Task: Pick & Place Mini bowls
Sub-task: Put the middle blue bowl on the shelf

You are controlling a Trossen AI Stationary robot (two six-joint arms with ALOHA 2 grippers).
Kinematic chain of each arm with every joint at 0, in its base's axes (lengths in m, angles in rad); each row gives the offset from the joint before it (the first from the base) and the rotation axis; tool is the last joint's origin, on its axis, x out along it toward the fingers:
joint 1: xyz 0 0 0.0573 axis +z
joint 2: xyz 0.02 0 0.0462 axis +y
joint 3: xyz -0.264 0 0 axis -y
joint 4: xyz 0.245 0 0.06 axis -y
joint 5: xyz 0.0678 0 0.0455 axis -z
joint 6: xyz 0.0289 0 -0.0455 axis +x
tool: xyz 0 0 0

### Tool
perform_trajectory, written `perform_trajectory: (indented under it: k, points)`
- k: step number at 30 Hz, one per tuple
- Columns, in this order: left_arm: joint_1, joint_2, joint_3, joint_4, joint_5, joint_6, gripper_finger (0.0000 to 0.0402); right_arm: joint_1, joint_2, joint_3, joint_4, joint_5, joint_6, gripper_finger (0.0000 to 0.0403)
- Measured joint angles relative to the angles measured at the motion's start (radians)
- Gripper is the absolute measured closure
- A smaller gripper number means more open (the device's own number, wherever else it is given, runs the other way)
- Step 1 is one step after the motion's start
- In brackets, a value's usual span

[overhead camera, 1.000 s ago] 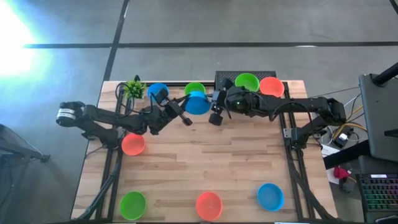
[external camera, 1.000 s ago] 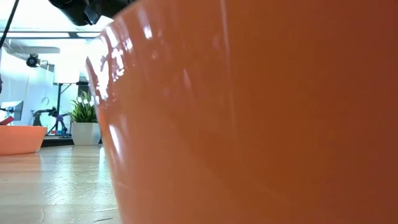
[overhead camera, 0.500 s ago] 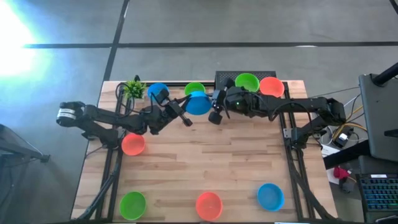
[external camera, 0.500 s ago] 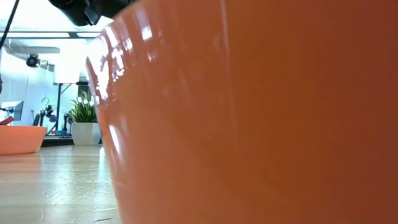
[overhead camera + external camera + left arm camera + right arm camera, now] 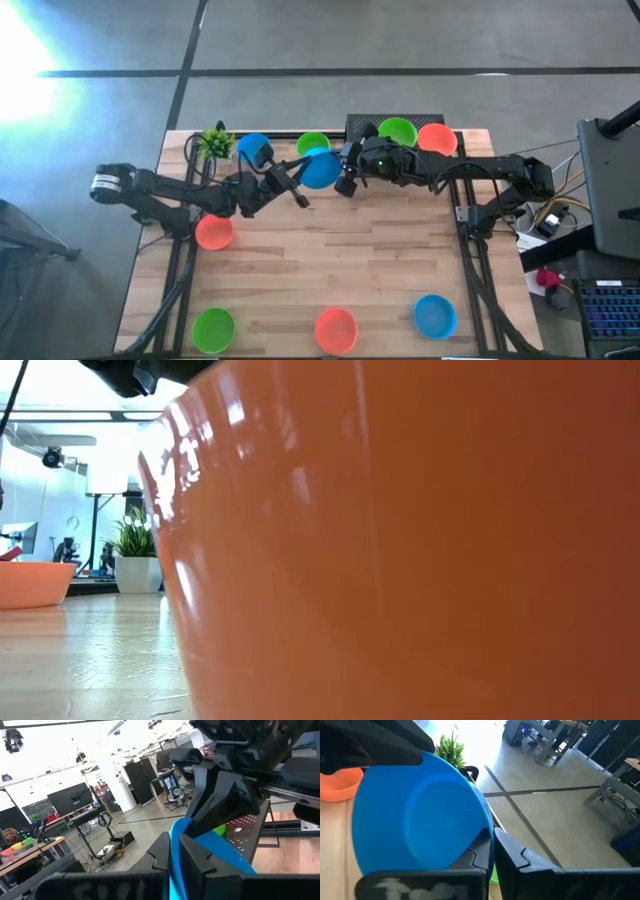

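Handover at the desk's (image 5: 300, 260) twelve o'clock: right pincer (image 5: 341, 172) pinches the tilted blue bowl's (image 5: 320, 168) rim, left pincer (image 5: 292, 185) barely parted on the opposite rim (both gripping), so any pull risks dropping it.

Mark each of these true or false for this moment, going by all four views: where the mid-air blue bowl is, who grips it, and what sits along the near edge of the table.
1. The right gripper is shut on the rim of a blue bowl. True.
2. That blue bowl lies flat on the table. False: it is held up, tilted, between the two arms.
3. The left gripper is beside the same bowl. True; the left wrist view shows its rim between that gripper's fingers.
4. Three bowls stand along the near edge: green, orange-red, blue. True.
5. The plant stands at the table's right corner. False: far left corner.
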Motion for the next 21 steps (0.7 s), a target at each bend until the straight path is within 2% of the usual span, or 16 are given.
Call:
perform_trajectory:
  k: [21]
  points:
    - [0.004, 0.000, 0.021, -0.034, -0.033, -0.051, 0.0369, 0.001, -0.001, 0.000, -0.001, 0.026, -0.009, 0.0395]
